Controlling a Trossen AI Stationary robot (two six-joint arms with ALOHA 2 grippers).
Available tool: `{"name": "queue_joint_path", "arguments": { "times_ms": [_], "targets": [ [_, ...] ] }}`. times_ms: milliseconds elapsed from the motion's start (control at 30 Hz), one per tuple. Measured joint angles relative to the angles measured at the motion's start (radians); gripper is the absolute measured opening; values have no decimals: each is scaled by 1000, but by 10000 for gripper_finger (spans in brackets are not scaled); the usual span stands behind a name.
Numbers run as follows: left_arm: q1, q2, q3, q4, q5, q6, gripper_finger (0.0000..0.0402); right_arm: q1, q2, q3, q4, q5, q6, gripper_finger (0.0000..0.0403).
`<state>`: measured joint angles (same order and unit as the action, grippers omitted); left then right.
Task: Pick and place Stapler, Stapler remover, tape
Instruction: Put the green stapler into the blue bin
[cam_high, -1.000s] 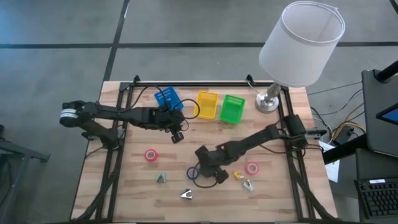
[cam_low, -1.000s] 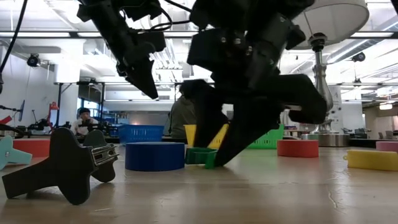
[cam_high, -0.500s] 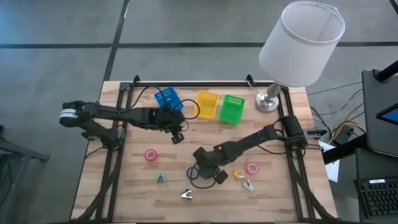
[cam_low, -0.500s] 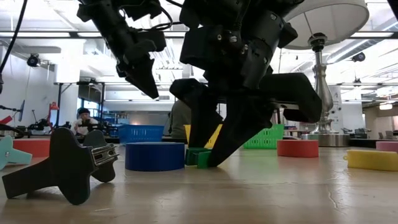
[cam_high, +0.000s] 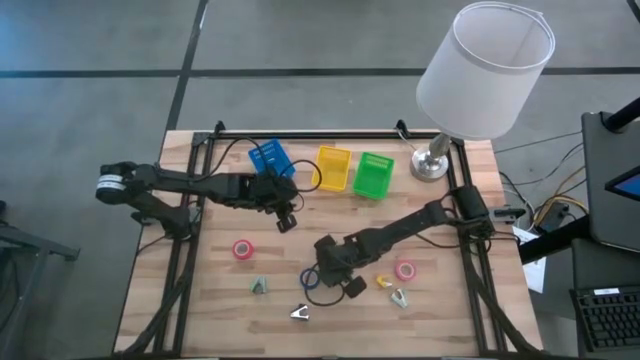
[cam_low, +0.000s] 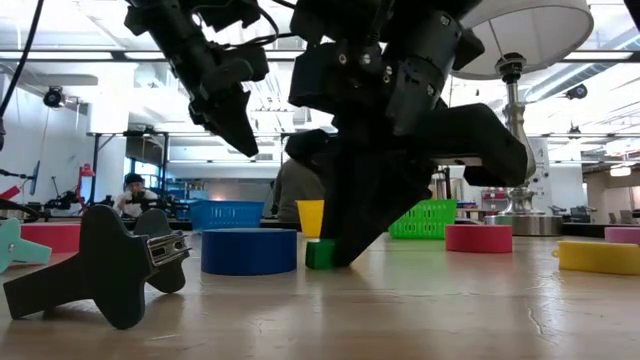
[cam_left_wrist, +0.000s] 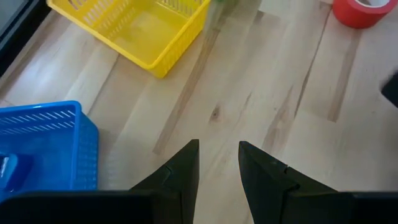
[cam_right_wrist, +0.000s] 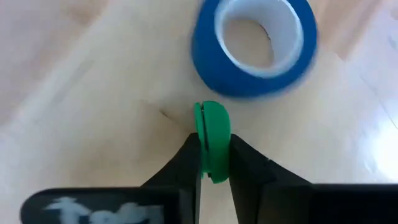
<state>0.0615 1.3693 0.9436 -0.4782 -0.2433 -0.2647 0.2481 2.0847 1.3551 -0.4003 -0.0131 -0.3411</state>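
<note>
Slippage is the risk — the right gripper (cam_right_wrist: 214, 163) pinches only the thin edge of a small green plastic staple remover (cam_right_wrist: 212, 140) on the table's near middle, just beside a blue tape roll (cam_right_wrist: 255, 46). Lifting may twist it free or nudge the roll; the left gripper (cam_left_wrist: 217, 163), fingers apart and empty, hovers far left near the blue bin (cam_high: 270, 157).

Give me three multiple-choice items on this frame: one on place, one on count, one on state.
1. The blue tape roll lies: A in the yellow bin; B just beyond the right gripper; C under the lamp.
2. Pink tape rolls in view: A one; B two; C four.
3. The right gripper is: A wide open; B shut on a pink roll; C shut on a green piece.
B: the wrist view shows it just ahead. B: one on each side. C: the jaws pinch it.
</note>
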Motion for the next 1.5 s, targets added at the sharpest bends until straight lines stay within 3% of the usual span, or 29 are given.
{"name": "queue_joint_path", "arguments": {
  "times_ms": [133, 267, 400, 600, 700, 833, 1167, 1500],
  "targets": [
    [-21, -1, -14, 54, 56, 8, 115, -22, -45, -7, -40, 146, 49, 65],
    [-54, -1, -64, 221, 165, 34, 115, -56, -120, -7, -74, 281, 97, 63],
    [-84, -1, -161, 416, 181, 36, 115, -119, -169, -35, -63, 302, 192, 55],
    [-94, 1, -351, 791, 180, 62, 115, -184, -193, -51, -22, 301, 195, 67],
    [-94, 1, -420, 920, 128, 91, 115, -202, -181, -53, 5, 296, 198, 68],
    [-92, 1, -457, 949, 12, 122, 125, -203, -185, -52, 32, 288, 157, 61],
    [-97, 1, -448, 967, 17, 191, 210, -207, -166, -52, 175, 226, 136, 64],
    [-98, 1, -454, 964, 21, 194, 193, -208, -165, -51, 267, 226, 151, 65]
  ]
}}
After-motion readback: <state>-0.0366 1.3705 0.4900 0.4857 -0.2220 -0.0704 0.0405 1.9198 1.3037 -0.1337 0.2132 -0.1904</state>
